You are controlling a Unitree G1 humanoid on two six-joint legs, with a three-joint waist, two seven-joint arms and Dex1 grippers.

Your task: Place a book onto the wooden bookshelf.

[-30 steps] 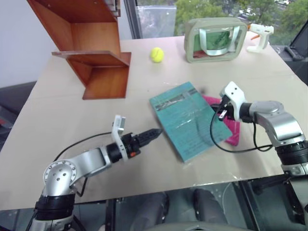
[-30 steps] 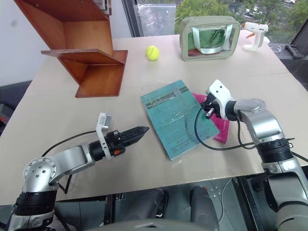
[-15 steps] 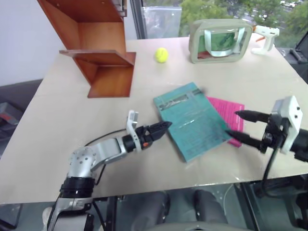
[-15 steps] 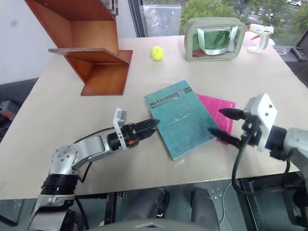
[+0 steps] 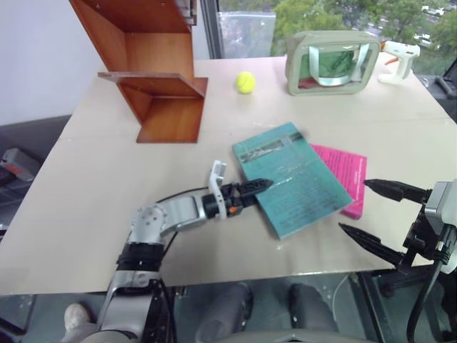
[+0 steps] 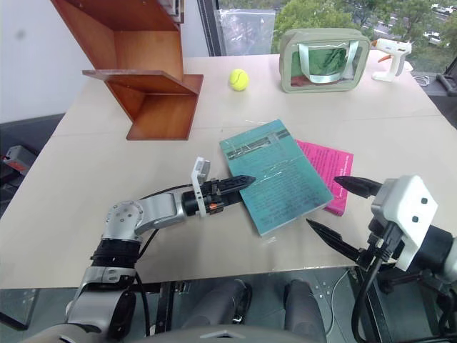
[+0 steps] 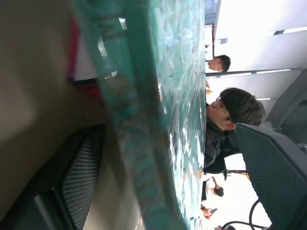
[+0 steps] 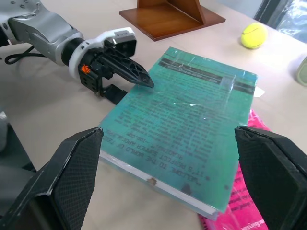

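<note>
A: So where is the book [image 5: 291, 178]?
B: Flat on the table [image 5: 93, 186], its right side lying over a pink book [image 5: 346, 171]; the wooden bookshelf [image 5: 153, 68] stands well apart at the far left.
A: And the grippers?
B: The left gripper [image 8: 125, 71] sits at the book's near-left edge, one finger above the cover and one under the edge, spread and not clamped; the right gripper [image 6: 337, 211] hangs off the near-right corner, fingers wide apart, holding nothing.
</note>
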